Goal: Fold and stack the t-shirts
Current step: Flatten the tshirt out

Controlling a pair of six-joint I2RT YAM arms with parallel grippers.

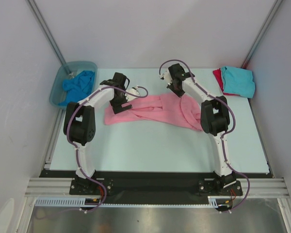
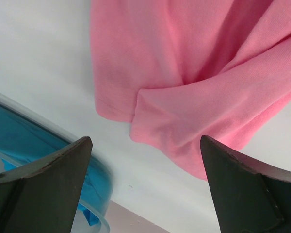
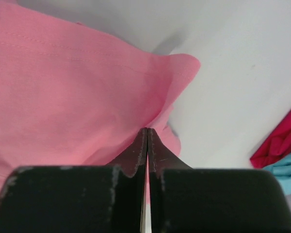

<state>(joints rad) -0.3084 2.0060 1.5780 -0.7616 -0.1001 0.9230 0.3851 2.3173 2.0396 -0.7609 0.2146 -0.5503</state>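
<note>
A light pink t-shirt [image 1: 155,110] lies crumpled in a long band across the middle of the table. My right gripper [image 1: 174,90] is shut on its far upper edge; in the right wrist view pink cloth [image 3: 77,92] is pinched between the closed fingertips [image 3: 147,133]. Over the shirt's left end hangs my left gripper [image 1: 127,102], wide open, with a folded pink corner [image 2: 174,121] lying below and between its fingers [image 2: 63,165]. A turquoise t-shirt [image 1: 238,81] rests on a red one [image 1: 218,77] at the far right. A brighter blue t-shirt [image 1: 77,85] fills the tub.
The translucent grey-blue plastic tub [image 1: 58,90] stands at the far left edge; its rim [image 2: 48,131] shows close to my left fingers. Grey walls enclose the table on three sides. Bare table surface [image 1: 155,145] spreads in front of the pink shirt.
</note>
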